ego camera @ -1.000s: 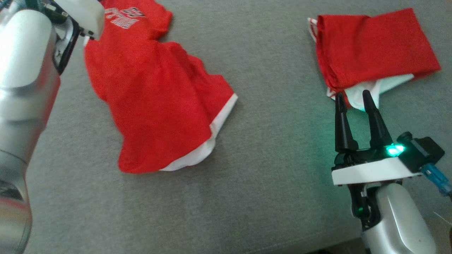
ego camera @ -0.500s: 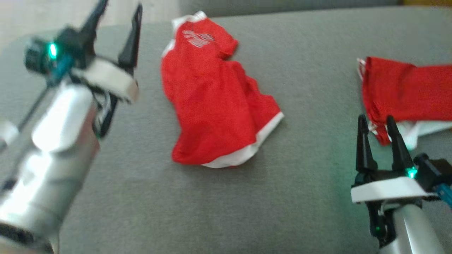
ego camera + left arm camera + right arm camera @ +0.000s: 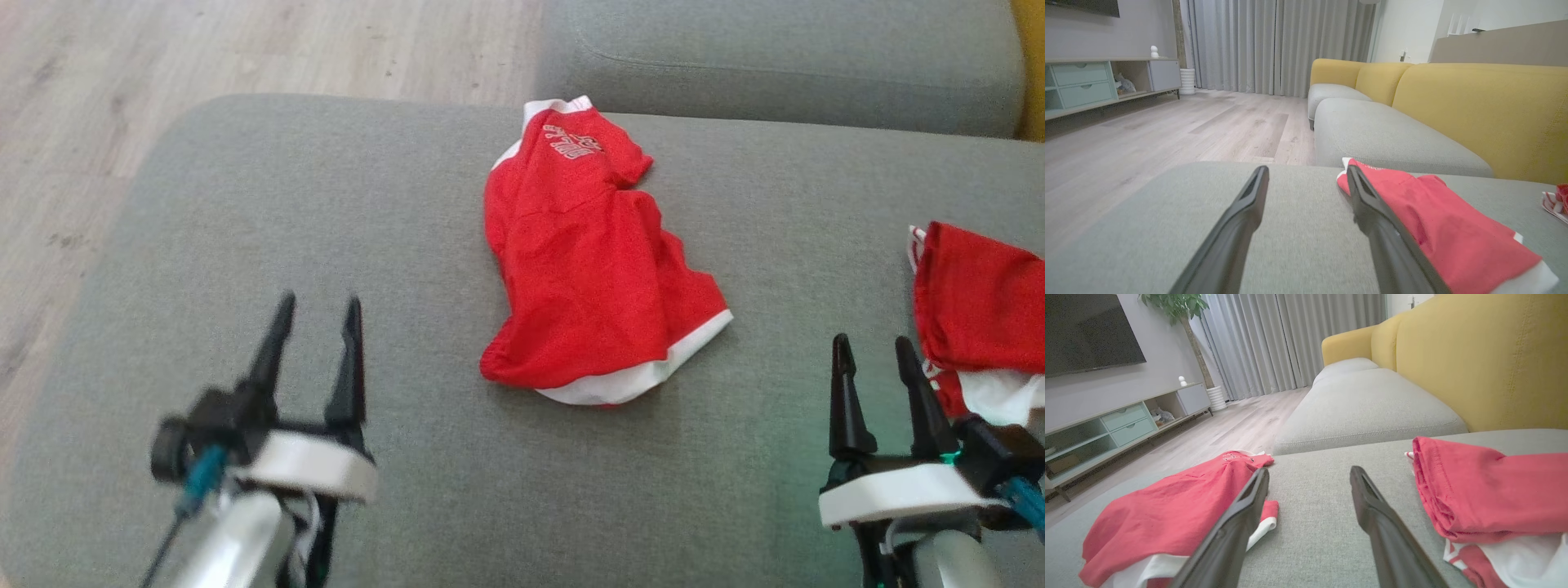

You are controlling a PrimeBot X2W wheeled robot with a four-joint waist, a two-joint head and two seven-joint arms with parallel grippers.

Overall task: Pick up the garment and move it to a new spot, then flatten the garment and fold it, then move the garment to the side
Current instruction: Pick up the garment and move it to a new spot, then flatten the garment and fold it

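A crumpled red garment [image 3: 592, 261] with white trim and pale lettering lies in the middle of the grey cushion [image 3: 286, 220]; it also appears in the left wrist view [image 3: 1445, 216] and the right wrist view [image 3: 1171, 510]. My left gripper [image 3: 317, 304] hovers open over the cushion's near left, well to the garment's left, holding nothing. At the near right my right gripper [image 3: 872, 345] stands open and empty, between that garment and a second one. The open fingers frame bare cushion in both wrist views [image 3: 1306, 173] [image 3: 1308, 473].
A second red and white garment [image 3: 976, 314], folded, lies at the cushion's right edge [image 3: 1490, 490]. Wooden floor [image 3: 82, 122] runs past the cushion's left and far edges. Another grey seat [image 3: 775, 57] and yellow backrests [image 3: 1486, 110] lie beyond.
The head camera has tilted and turned, bringing floor and the far seat into view. My left arm has drawn back from the garment's top to the near left, fingers open.
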